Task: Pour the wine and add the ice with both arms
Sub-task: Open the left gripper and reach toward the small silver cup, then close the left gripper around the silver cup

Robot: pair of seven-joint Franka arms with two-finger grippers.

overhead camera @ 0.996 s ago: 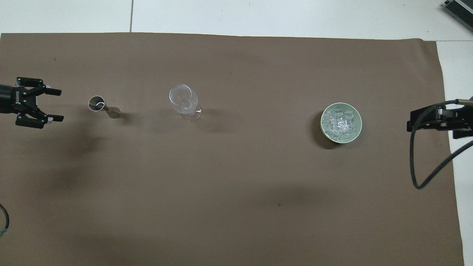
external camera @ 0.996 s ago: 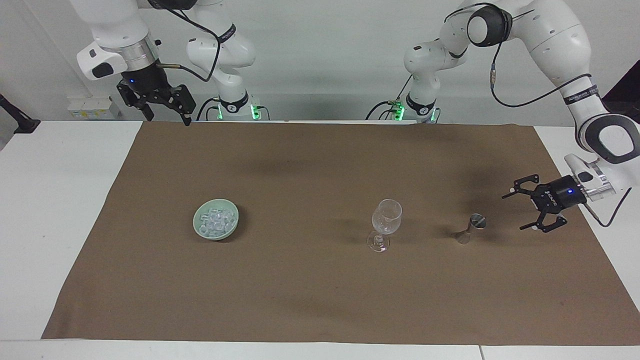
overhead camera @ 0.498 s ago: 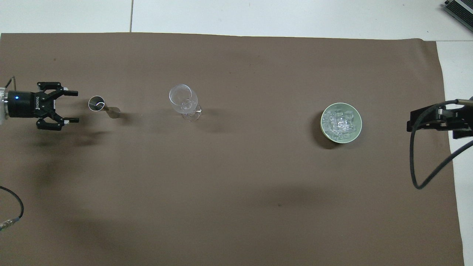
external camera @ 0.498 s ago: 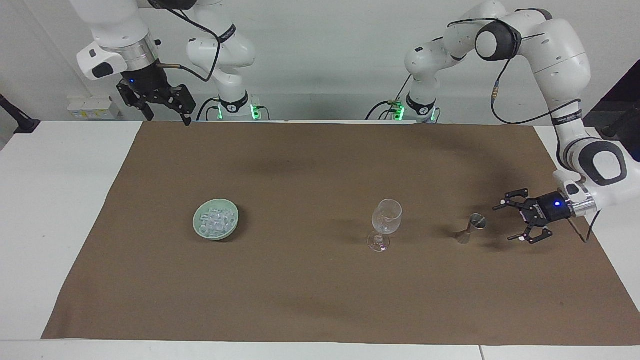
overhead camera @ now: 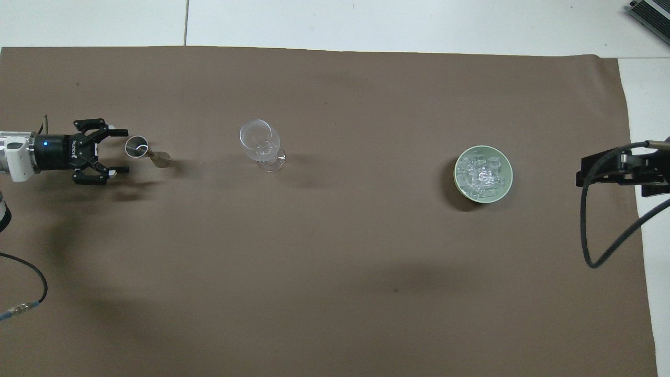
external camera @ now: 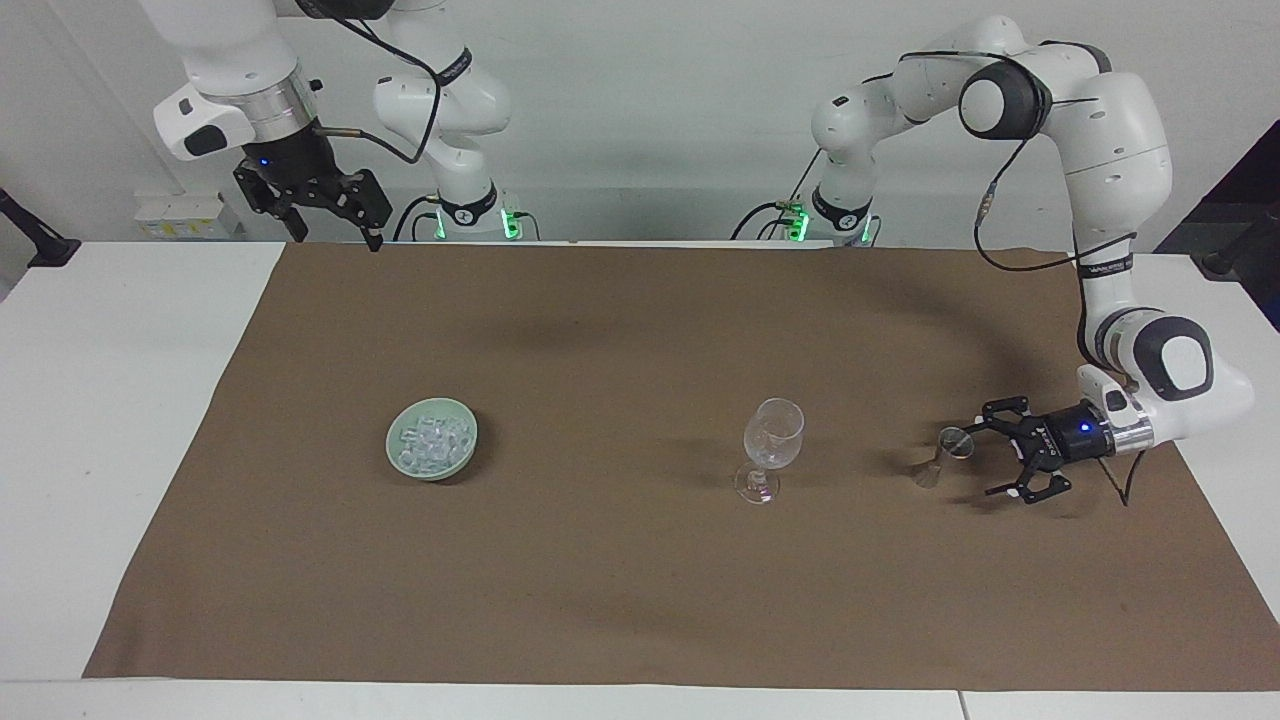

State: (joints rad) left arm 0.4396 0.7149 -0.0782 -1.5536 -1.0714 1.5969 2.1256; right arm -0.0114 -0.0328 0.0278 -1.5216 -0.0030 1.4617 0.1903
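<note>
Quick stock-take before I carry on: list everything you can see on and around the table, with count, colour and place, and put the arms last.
Cloth: one, brown, covers most of the white table.
Bowl: one, pale green, on the cloth toward the right arm's end.
Ice: a heap of clear cubes, in the bowl.
Stemmed glass: one, clear, upright, mid-cloth.
Measuring cup: one, silver metal, upright, beside the glass toward the left arm's end.
Left gripper: black, open, low beside the measuring cup, not gripping it.
Right gripper: black, open, raised over the cloth's edge at the right arm's end, waiting.

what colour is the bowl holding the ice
Pale green bowl; the ice inside is clear. Shows best in the overhead view.
</note>
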